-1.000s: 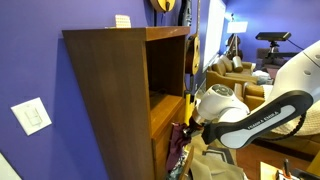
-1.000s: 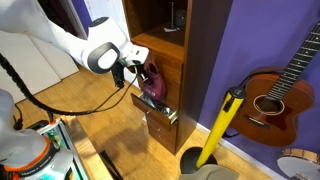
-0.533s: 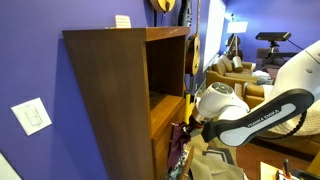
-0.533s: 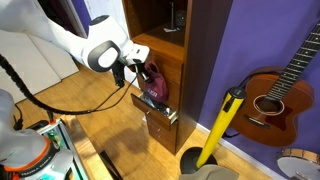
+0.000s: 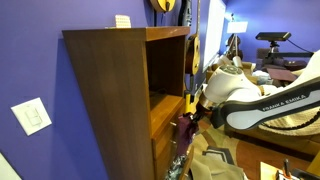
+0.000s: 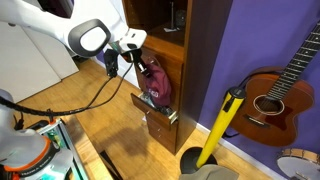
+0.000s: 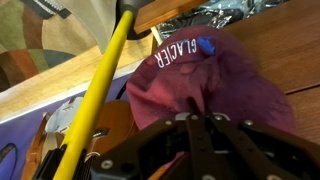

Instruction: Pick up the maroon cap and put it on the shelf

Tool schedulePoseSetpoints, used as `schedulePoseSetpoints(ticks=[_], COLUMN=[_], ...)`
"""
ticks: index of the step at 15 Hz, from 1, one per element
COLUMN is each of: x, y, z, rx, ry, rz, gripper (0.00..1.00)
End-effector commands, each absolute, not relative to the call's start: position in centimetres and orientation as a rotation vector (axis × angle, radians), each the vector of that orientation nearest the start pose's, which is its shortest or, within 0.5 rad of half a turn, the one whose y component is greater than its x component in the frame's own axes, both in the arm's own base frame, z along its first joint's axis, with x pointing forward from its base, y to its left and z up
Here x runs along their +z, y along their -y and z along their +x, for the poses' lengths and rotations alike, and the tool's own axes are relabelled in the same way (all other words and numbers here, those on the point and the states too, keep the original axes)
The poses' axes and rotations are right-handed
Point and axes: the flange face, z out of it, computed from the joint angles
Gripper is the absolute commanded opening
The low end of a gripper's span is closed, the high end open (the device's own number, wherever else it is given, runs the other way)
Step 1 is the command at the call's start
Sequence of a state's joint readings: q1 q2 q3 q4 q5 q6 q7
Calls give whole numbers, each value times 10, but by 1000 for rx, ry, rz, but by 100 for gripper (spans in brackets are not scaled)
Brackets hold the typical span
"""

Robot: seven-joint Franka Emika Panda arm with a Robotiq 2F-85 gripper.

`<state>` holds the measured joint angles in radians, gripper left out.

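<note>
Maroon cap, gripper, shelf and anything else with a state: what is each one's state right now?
gripper: shut on the maroon cap.
maroon cap: held, hanging at the front of the shelf, not yet released.
shelf: upright, compartments open.
drawer: appears pulled out below the cap.
guitar: propped upright.

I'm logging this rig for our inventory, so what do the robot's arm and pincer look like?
The arm is glossy white with rounded joints, a black band bearing pale lettering, and a grey disc on one joint. A thin black cable hangs from near the wrist. The pincer is black.
</note>
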<state>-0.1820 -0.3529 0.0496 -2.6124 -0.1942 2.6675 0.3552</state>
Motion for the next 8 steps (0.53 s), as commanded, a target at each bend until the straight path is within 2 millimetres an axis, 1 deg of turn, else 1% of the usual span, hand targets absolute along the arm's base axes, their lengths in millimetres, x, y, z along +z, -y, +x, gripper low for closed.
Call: schedulePoseSetpoints(ticks=[1, 5, 8], x=[458, 503, 532], y=[57, 60, 58], z=[421, 409, 402], rx=[-695, -746, -811], ry=[-485, -455, -436], rz=[-3126, -3136, -3127], gripper=[1, 1, 1])
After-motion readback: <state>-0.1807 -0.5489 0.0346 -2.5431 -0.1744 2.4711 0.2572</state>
